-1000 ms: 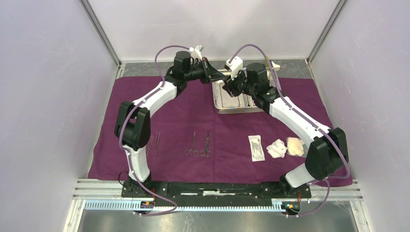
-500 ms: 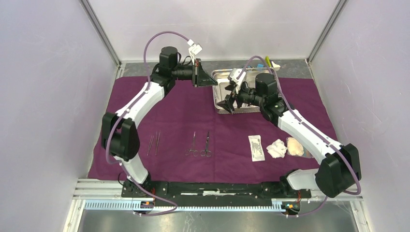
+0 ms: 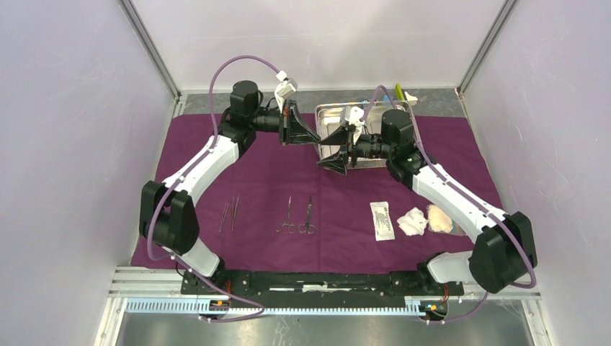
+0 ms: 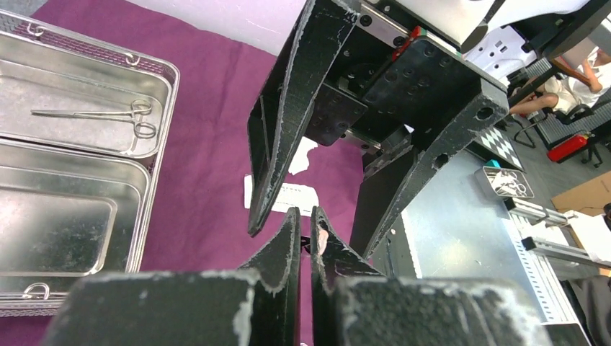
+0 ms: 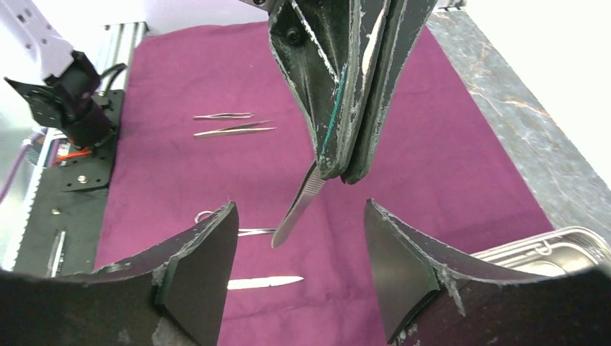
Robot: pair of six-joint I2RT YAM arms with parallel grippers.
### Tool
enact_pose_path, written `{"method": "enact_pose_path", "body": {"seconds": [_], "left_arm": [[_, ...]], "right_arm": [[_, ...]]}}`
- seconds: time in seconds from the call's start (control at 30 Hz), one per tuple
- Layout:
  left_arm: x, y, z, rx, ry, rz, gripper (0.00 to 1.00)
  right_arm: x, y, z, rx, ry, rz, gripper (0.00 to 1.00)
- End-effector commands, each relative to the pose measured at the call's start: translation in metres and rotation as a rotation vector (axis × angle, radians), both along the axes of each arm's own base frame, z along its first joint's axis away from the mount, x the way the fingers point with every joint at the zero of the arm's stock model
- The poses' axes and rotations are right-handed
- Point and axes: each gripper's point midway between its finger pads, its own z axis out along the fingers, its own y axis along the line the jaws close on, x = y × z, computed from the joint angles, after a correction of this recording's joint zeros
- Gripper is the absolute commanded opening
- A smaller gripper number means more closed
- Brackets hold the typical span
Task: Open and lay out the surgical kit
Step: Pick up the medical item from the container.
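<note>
Between the two grippers, above the plum-purple cloth [image 3: 274, 173], hangs the thing that matters now: the held steel tweezers [image 5: 295, 213]. We see the left gripper [image 5: 344, 173] pinched narrow on their upper end. Their long axis slants down from its fingertips into the gap of the right gripper [image 3: 328, 151], whose jaws stand wide on both sides and do not touch the steel. So only the left arm carries them. We judge the next move to be a handover to the right gripper. The laid-out tweezers on the cloth lie below and behind the left gripper, toward its own base, so this arm is nearer. One scissor-handled clamp [image 4: 108, 114] waits in the steel tray [image 4: 155, 155], below and behind the right gripper.
</note>
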Motion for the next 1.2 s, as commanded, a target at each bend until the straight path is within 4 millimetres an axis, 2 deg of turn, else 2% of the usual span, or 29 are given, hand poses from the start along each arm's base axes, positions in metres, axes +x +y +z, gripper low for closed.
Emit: {"method": "enact_pose_path", "body": {"seconds": [0.0, 0.13, 0.53, 0.63, 0.7, 0.77, 0.83, 0.87, 0.93, 1.03, 1.13, 1.17], "left_arm": [[-0.014, 0.001, 0.024, -0.047, -0.161, -0.042, 0.03], [-0.018, -0.001, 0.023, -0.048, -0.172, -0.051, 0.03], [-0.021, 0.000, 0.020, -0.051, -0.244, -0.043, 0.03], [-0.020, 0.000, 0.019, -0.050, -0.252, -0.034, 0.03], [-0.016, 0.000, 0.020, -0.046, -0.260, -0.008, 0.04], [-0.009, 0.000, 0.020, -0.036, -0.256, 0.044, 0.09], [0.006, 0.001, 0.022, -0.019, -0.236, 0.146, 0.30], [0.012, 0.002, 0.023, -0.012, -0.221, 0.199, 0.45], [0.025, 0.007, 0.027, 0.005, -0.205, 0.310, 0.63], [0.041, 0.017, 0.034, 0.023, -0.151, 0.463, 0.75], [0.057, 0.028, 0.033, 0.058, -0.029, 0.616, 0.78], [0.061, 0.032, 0.026, 0.084, 0.033, 0.668, 0.78]], "right_arm": [[-0.008, 0.006, 0.003, 0.050, 0.026, 0.066, 0.67], [-0.008, 0.011, 0.002, 0.069, 0.060, 0.090, 0.54], [-0.008, 0.013, -0.004, 0.093, 0.119, 0.100, 0.30], [-0.005, 0.013, -0.006, 0.090, 0.126, 0.084, 0.17], [0.000, 0.012, -0.007, 0.087, 0.129, 0.059, 0.02], [0.007, 0.009, -0.008, 0.085, 0.133, 0.015, 0.00], [0.012, 0.007, -0.008, 0.087, 0.142, -0.018, 0.00], [0.014, 0.006, -0.006, 0.092, 0.141, -0.036, 0.00], [0.020, 0.003, -0.003, 0.098, 0.139, -0.081, 0.00], [0.032, -0.004, 0.001, 0.094, 0.138, -0.179, 0.00], [0.049, -0.014, 0.000, 0.062, 0.144, -0.300, 0.00], [0.054, -0.018, 0.002, 0.054, 0.146, -0.333, 0.00]]}}
